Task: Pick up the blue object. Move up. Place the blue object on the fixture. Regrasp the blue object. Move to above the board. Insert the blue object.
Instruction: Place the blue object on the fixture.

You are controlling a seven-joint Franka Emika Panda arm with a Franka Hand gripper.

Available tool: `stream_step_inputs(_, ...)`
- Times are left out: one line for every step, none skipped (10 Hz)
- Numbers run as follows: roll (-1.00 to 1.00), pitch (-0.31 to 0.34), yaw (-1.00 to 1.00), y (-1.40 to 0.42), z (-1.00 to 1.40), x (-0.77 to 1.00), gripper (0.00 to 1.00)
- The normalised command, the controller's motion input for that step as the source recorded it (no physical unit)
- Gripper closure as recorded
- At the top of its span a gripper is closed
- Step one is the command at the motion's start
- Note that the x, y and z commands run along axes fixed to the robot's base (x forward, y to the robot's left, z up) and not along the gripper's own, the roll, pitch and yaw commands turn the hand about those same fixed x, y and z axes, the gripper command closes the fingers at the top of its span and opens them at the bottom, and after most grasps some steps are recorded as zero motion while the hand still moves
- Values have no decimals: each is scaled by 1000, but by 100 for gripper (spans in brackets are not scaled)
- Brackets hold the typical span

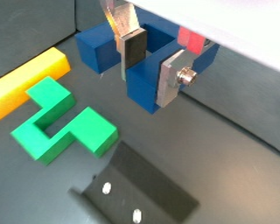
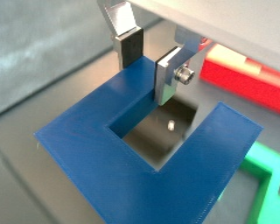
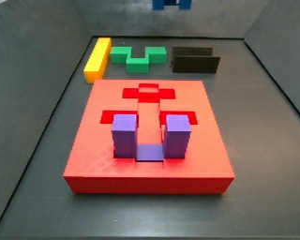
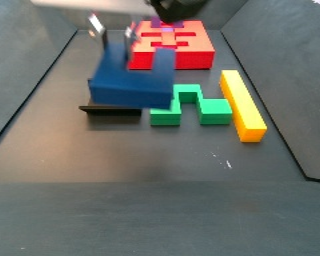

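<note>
I see the fingers (image 2: 150,61) clamped on one prong of the blue object (image 2: 143,150), held aloft above the fixture (image 4: 111,109), its two prongs pointing sideways, base edge-on

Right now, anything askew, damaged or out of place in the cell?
Nothing stands out. The gripper holds the blue object in the air above the fixture. The purple block sits upright in the board; the green block and yellow bar lie flat, undamaged.
</note>
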Motion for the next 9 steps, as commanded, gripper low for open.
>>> stream_step_inputs(-863, 0, -163, -134, 334, 554, 100)
stream_step_inputs(-846, 0, -131, -117, 283, 571, 100)
stream_step_inputs(-826, 0, -123, -126, 254, 577, 100)
stream_step_inputs(-809, 0, -120, -143, 223, 586, 100)
stream_step_inputs(-763, 0, -83, -177, 177, 591, 100)
stream_step_inputs(-720, 6, -23, -206, 140, 586, 100)
stream_step_inputs(-674, 49, 0, -251, 111, 571, 100)
stream_step_inputs(-611, 134, 0, -251, 106, 569, 100)
stream_step_inputs(-609, 154, 0, -237, 74, 586, 100)
